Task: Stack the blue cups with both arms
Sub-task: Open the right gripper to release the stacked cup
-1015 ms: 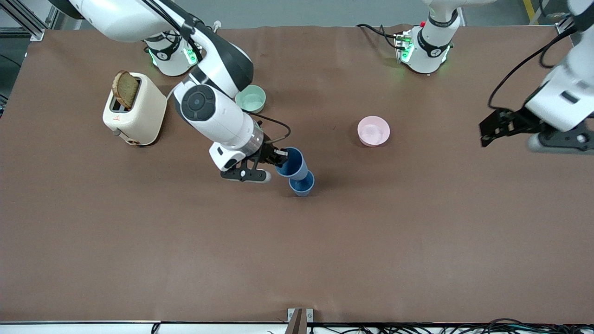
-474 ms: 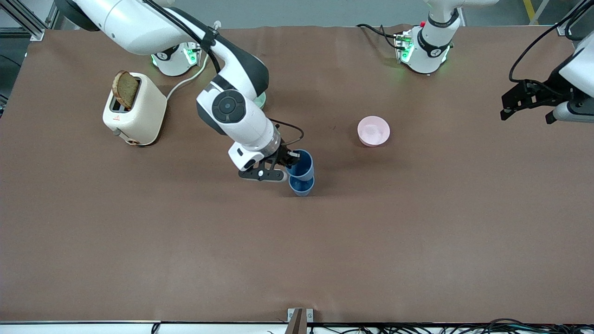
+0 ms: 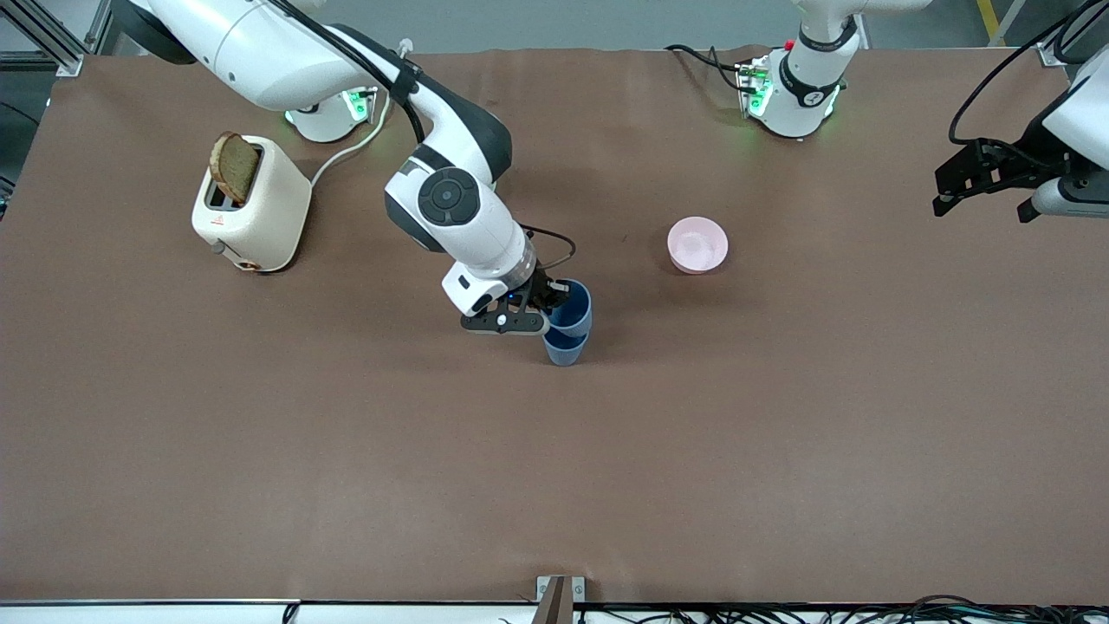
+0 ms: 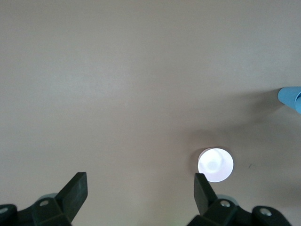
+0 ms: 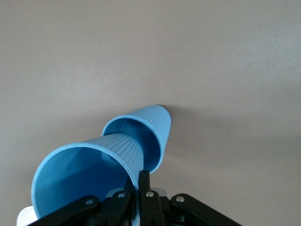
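This is a robotics lab or test cell set up with kitchen props, not a real kitchen. Two white arms are bolted at bases lit with green lights (image 3: 784, 91) along one edge of a large table (image 3: 260, 451) covered in a plain brown sheet, with black cables (image 3: 706, 59) trailing over that edge, aluminium framing (image 3: 43, 35) at one corner and grey floor past the table. The household items, a cream toaster (image 3: 256, 208) holding a slice of bread (image 3: 234, 166) and a pink bowl (image 3: 697, 244), stand spaced apart on the bare sheet like test pieces.
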You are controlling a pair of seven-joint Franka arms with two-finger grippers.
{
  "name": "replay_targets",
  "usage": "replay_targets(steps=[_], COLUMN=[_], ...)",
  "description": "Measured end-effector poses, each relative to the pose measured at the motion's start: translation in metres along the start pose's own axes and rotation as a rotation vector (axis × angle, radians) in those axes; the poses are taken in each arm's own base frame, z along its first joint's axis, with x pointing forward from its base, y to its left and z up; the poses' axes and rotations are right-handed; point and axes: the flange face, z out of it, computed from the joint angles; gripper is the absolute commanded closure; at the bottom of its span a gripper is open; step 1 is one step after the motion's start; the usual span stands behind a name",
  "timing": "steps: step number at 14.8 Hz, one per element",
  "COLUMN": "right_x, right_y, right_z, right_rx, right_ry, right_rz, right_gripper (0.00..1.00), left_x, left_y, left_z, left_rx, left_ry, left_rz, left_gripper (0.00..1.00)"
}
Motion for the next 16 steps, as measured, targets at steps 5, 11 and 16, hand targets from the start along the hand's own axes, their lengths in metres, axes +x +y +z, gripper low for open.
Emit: replay_targets(steps=[5, 11, 16], right_x=[0.0, 0.003, 0.004], right_y=[0.004, 0.006, 0.007], right_z=[0.006, 0.007, 0.011], right_rx=[-0.025, -0.037, -0.036], right_ry=[0.017, 0.046, 0.052], right_rz=[-0.021, -0.046, -0.053], right_gripper=[0.95, 0.82, 0.42], left_x=[-0.004, -0.004, -0.005], left_y=[-0.013, -0.009, -0.002], left_z=[0.003, 0.004, 0.004], left_rx=[0.0, 0.0, 0.002], left_ry=[-0.035, -0.041, -0.044], left_rz=[-0.025, -0.03, -0.065], left_gripper=[0.0, 0.0, 0.0])
